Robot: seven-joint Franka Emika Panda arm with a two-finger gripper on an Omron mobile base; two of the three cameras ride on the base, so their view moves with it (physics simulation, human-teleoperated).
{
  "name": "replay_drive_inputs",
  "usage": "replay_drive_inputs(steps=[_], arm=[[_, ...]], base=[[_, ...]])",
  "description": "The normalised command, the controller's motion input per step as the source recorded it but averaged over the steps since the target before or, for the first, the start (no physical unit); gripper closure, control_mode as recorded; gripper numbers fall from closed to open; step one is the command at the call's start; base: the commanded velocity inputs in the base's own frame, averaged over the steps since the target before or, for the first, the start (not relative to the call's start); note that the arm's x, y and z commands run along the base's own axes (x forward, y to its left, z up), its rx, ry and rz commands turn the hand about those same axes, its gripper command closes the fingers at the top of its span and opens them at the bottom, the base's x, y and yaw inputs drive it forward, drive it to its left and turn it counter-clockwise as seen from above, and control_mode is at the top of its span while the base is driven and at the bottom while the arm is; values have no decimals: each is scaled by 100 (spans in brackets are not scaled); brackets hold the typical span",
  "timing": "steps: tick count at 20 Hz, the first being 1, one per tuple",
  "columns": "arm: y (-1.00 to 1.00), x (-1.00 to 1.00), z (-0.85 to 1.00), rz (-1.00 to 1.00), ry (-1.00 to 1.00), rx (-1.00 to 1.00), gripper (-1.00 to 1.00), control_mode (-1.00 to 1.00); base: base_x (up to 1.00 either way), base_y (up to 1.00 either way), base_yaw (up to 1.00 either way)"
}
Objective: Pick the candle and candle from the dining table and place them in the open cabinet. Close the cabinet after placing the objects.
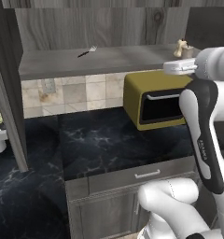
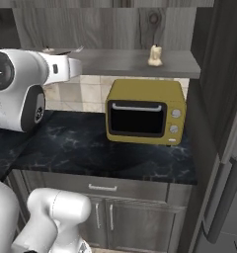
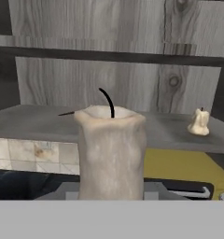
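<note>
Above the yellow microwave [image 2: 145,111], the cabinet [image 2: 135,63] stands open, its flat grey shelf already carrying one small cream candle [image 2: 155,56] near the right end. Close before the hand camera rises a second candle [image 3: 111,151], clenched in the gripper near its base. It looks light, rigid and waxy-slick, so a low, firm hold on its thick body seems safest; the wick is fragile.

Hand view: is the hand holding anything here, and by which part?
Yes, a candle, upright with its wick on top. The hand is shut on its lower body; the exact contact lies below the frame's edge.
</note>
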Motion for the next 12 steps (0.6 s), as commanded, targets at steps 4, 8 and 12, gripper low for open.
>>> replay_drive_inputs(steps=[4,8,12], arm=[[2,15,0,2,0,2,100,-100],[13,23,0,2,0,0,100,-100],[23,24,0,1,0,0,100,-100]], base=[[0,0,0],[0,0,0],[0,0,0]])
